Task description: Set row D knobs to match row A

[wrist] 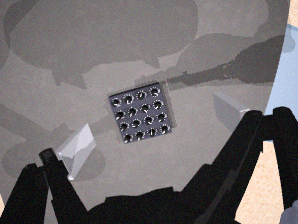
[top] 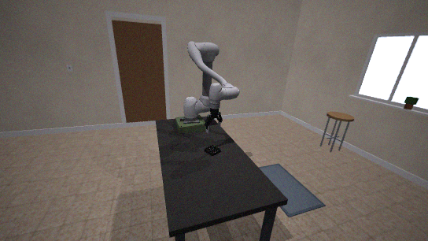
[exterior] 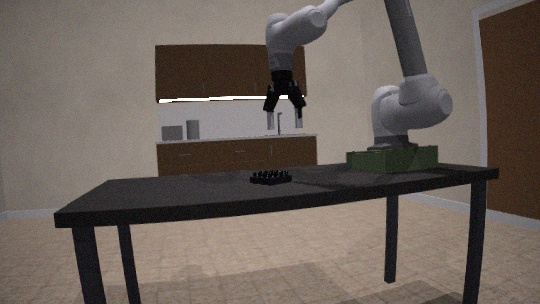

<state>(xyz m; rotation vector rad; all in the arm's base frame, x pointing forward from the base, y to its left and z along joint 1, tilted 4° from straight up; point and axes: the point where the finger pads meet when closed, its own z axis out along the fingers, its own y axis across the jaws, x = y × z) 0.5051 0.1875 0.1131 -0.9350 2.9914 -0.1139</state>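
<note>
beige walls, tan tiled floor. brown door (top: 138, 71) in white frame on far wall. bright window (top: 397, 68) at right, small potted plant (top: 411, 102) on sill, round wooden stool (top: 337, 130) below. blue mat (top: 292, 189) beside dark table (top: 220, 185). brown wall cabinets (exterior: 213, 72) above kitchen counter (exterior: 233, 151).

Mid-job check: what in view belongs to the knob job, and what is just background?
Job:
knob box on the table
gripper, open, holding nothing, hanging high above the box

Background:
stool
blue mat
potted plant
door
</note>
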